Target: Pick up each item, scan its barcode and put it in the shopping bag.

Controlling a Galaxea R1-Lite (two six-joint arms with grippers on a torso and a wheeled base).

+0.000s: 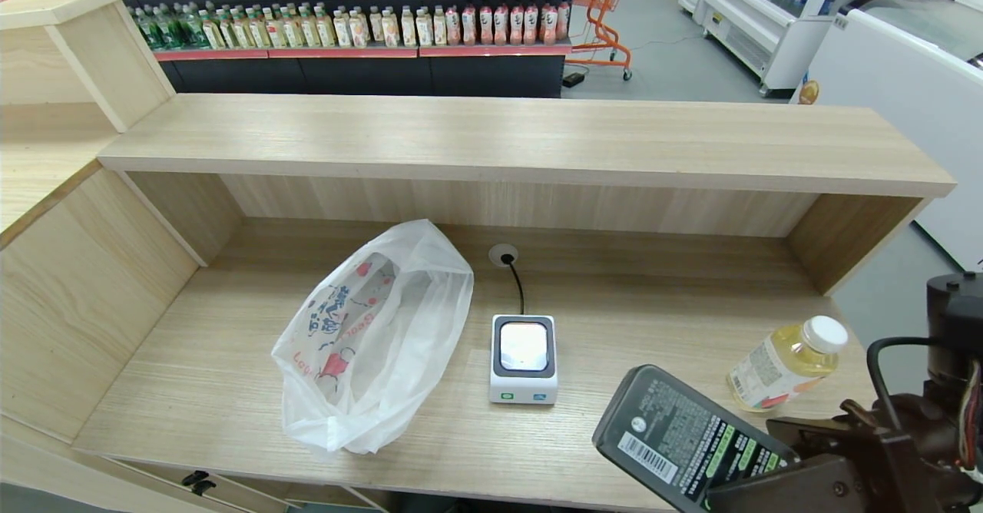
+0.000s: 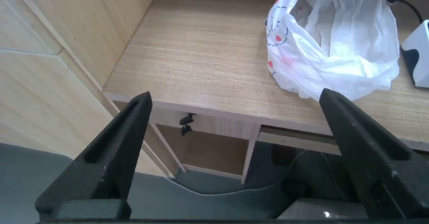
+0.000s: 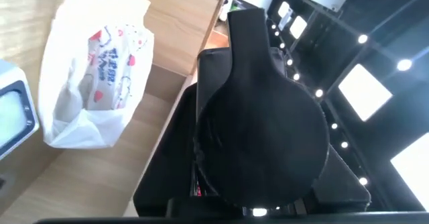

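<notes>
A black flat package [image 1: 683, 436] with a white barcode label facing up hangs over the counter's front right edge, and my right gripper [image 1: 799, 467] is shut on its near end. In the right wrist view the package [image 3: 261, 117] blocks the middle of the scene. The white barcode scanner [image 1: 523, 358] stands mid-counter, left of the package and apart from it. A white plastic shopping bag [image 1: 376, 336] lies left of the scanner. A yellow drink bottle [image 1: 787, 363] lies at the right. My left gripper [image 2: 234, 103] is open, above and in front of the counter's left front edge.
A raised wooden ledge [image 1: 522, 137] runs along the back of the counter, with side walls at left and right. The scanner's cable runs to a grommet [image 1: 503, 254]. A drawer handle [image 2: 186, 123] sits under the front edge. Store shelves of bottles [image 1: 345, 25] stand behind.
</notes>
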